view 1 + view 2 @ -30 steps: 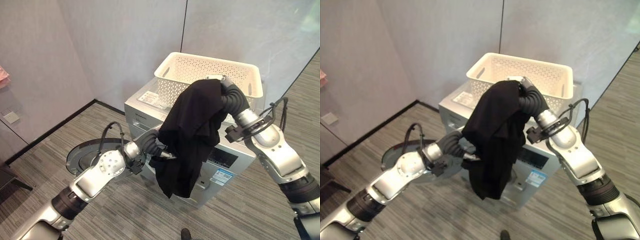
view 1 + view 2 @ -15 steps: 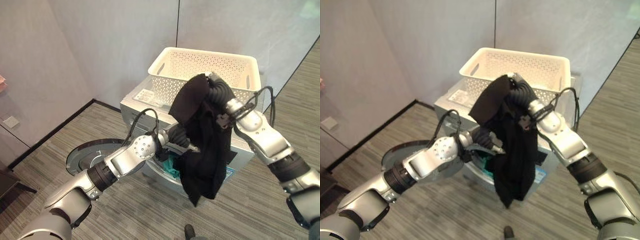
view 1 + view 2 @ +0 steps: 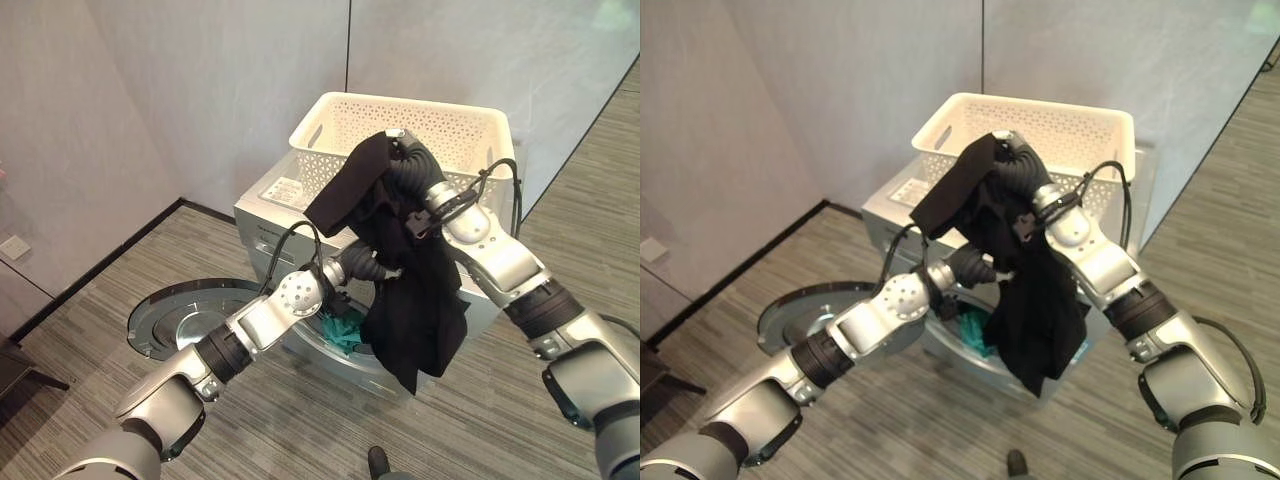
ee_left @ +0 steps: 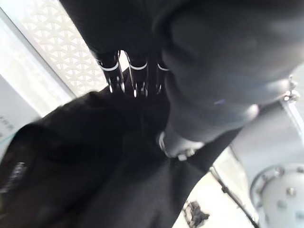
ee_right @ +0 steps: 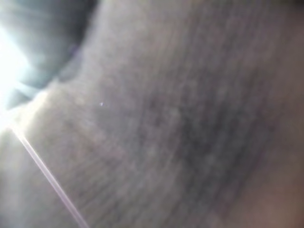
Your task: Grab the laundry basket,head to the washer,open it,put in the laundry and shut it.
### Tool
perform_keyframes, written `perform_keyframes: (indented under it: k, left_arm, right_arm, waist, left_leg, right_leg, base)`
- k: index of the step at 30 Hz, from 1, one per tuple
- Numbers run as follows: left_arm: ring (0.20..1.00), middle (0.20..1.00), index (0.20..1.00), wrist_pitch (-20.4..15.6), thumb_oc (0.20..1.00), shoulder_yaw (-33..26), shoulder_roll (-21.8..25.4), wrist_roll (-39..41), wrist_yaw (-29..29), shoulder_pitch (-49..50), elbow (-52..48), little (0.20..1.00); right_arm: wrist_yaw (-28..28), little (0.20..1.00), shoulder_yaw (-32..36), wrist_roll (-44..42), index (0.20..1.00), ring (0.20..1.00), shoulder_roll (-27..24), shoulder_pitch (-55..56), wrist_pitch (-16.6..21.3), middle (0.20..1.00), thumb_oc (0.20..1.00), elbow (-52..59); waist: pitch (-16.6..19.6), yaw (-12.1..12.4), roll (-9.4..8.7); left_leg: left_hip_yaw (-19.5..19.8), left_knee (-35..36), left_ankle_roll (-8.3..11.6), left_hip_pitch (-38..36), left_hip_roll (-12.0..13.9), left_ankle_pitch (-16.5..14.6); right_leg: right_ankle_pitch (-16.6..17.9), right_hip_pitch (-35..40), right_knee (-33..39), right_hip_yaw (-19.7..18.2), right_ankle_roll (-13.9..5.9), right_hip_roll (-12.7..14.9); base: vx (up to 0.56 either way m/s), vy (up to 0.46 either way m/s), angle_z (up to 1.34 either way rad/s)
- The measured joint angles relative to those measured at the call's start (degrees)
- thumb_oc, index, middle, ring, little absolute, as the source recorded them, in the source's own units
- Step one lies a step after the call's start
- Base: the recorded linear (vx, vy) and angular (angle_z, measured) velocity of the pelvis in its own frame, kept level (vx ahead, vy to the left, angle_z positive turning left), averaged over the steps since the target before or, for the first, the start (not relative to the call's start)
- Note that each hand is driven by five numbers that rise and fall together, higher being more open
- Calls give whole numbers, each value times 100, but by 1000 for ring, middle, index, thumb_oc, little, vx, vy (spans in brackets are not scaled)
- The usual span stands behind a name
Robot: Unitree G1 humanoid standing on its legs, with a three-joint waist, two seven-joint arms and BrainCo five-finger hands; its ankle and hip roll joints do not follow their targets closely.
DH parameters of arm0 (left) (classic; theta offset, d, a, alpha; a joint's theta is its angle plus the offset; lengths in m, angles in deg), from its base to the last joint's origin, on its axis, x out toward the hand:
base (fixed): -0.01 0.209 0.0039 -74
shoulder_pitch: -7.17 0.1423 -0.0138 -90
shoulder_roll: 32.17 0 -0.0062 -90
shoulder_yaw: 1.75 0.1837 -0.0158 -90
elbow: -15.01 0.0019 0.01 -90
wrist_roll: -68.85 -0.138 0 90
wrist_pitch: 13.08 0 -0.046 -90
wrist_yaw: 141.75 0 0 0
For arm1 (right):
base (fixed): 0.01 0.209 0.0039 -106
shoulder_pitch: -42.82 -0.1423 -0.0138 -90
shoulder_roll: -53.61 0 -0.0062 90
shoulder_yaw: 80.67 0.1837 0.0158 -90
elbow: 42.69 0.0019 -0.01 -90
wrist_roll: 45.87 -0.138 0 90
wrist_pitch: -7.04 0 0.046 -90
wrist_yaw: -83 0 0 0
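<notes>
A black garment [image 3: 420, 290] hangs over my right hand [image 3: 408, 165], which is raised above the washer [image 3: 262, 205], just in front of the white laundry basket [image 3: 330, 120] on top of it. The cloth covers that hand and trails down past the washer's front opening. My left hand [image 3: 362, 268] reaches in from the left behind the garment. In its wrist view its fingers [image 4: 137, 76] lie straight against the black cloth. Teal laundry [image 3: 340, 330] lies in the drum opening.
The washer's round door [image 3: 175, 315] hangs wide open to the left, low over the striped carpet. Grey walls stand close behind the washer and along the left side.
My right arm has carried the black garment closer to the basket. My left hand has moved from the garment's lower edge to behind its middle, uncovering the teal laundry.
</notes>
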State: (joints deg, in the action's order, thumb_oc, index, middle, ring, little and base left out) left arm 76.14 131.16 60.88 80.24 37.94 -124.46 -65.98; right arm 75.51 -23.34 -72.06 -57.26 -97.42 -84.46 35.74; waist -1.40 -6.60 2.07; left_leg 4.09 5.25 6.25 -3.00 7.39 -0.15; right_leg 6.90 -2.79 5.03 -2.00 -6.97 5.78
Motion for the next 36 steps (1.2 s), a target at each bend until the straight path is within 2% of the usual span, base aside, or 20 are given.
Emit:
perform_keyframes:
  k: [10,11,12,16,21,25,28,34,36]
  left_arm:
    - [200,200,200,-54,200,-419,-115,200,406,437,-37,200]
    - [200,200,200,-76,200,-433,-121,200,421,463,-39,200]
    - [200,200,200,-95,200,-460,-97,185,438,526,-63,200]
    - [200,200,200,-165,200,-682,-15,97,444,941,-149,200]
    - [200,200,200,-173,200,-1133,284,59,460,1690,-334,200]
    - [200,200,200,-277,200,-1699,625,-153,484,2189,-380,200]
    - [200,200,200,-304,200,-1973,659,-316,528,2429,-399,200]
    - [200,200,200,-543,200,-2901,847,-802,629,3586,-1031,200]
    - [200,200,200,-564,200,-3152,947,-821,611,4032,-1272,200]
  right_arm:
    - [-8,200,349,-2,200,200,52,412,6,200,200,487]
    - [-9,624,395,-2,624,624,51,464,11,624,624,561]
    - [3,1000,445,-15,1000,1000,28,553,12,1000,1000,659]
    - [109,1000,624,-281,1000,1000,-257,960,13,1000,1000,1058]
    - [268,1000,1368,-485,1000,1000,-536,1691,80,1000,1000,1474]
    - [379,1000,2201,-509,1000,1000,-845,2299,198,1000,1000,1605]
    - [392,1000,2646,-501,1000,1000,-933,2613,328,1000,1000,1641]
    - [253,1000,4272,-346,1000,1000,-884,3985,610,1000,1000,2021]
    - [218,1000,4810,-199,1000,1000,-714,4466,683,1000,1000,2123]
  waist:
    - [-42,10,-65]
    - [-45,10,-71]
    - [-52,10,-82]
    - [-111,11,-173]
    - [-132,-6,-204]
    - [-134,-24,-205]
    - [-135,-45,-203]
    - [-141,-42,-202]
    - [-149,-42,-214]
  left_leg:
    - [6,0,2,-12,16,2]
    - [7,0,2,-14,17,2]
    - [7,0,3,-16,17,2]
    - [11,1,3,-15,20,1]
    - [6,4,3,-13,15,-1]
    - [-23,7,-7,1,12,-9]
    - [-32,8,-11,2,15,-13]
    - [-117,9,-30,2,11,-56]
    - [-125,10,-38,18,13,-69]
  right_leg:
    - [5,17,0,26,3,-9]
    - [5,22,0,31,3,-8]
    - [5,23,0,32,3,-7]
    - [2,28,2,46,3,-7]
    - [-6,22,2,44,-2,0]
    - [-12,-11,3,19,-8,0]
    - [-21,-19,5,7,-15,-3]
    - [-43,-58,19,-53,-17,-3]
    - [-49,-81,24,-56,-19,-4]
  base:
    - [0,0,0]
    - [0,0,0]
    - [0,0,0]
    - [0,0,0]
    - [0,0,0]
    - [5,-3,-4]
    - [0,0,0]
    - [29,-12,-5]
    - [31,-15,-3]
